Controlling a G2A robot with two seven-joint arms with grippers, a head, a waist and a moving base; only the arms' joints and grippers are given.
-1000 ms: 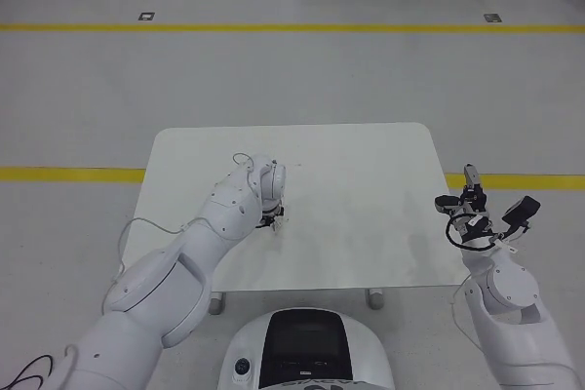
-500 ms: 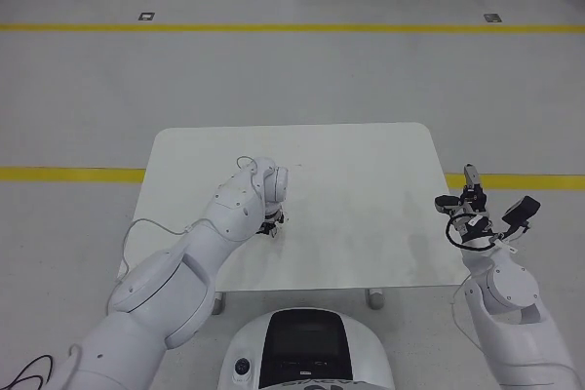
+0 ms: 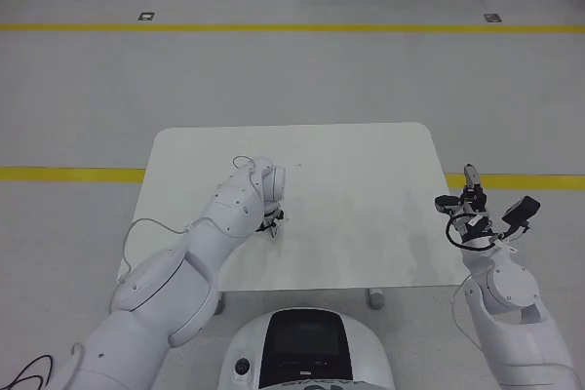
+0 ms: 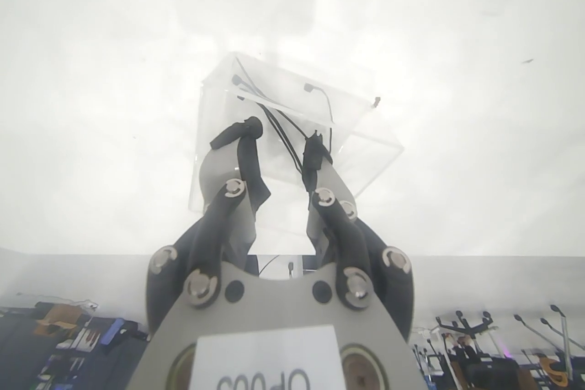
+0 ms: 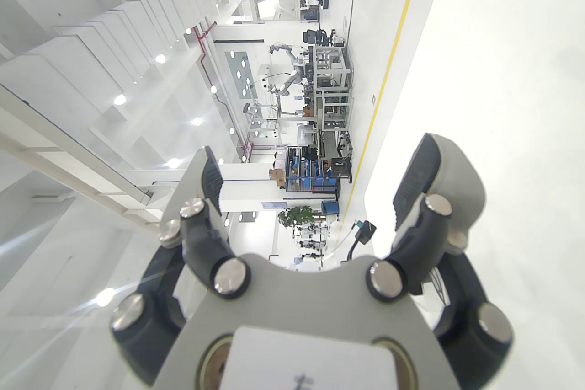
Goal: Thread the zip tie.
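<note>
A small clear box [image 4: 361,140] stands on the white table [image 3: 370,195] and holds thin black zip ties [image 4: 274,120]. My left gripper [image 4: 282,133] reaches down into the box, open, its black fingertips on either side of the zip ties. One tie runs close along a fingertip [image 4: 315,145], and I cannot tell whether they touch. From above, the left gripper [image 3: 273,220] is over the table's front left part. My right gripper [image 5: 315,172] is open and holds nothing. In the top view the right gripper [image 3: 463,193] hangs just off the table's right edge.
The table top [image 4: 457,44] around the box is bare white with a few small dark specks. A yellow floor line [image 3: 58,175] runs behind the table on both sides. The table's rounded right edge [image 5: 411,99] lies beside the right gripper.
The left wrist shifted a little over the box and came back to almost the same spot. The right arm has not moved.
</note>
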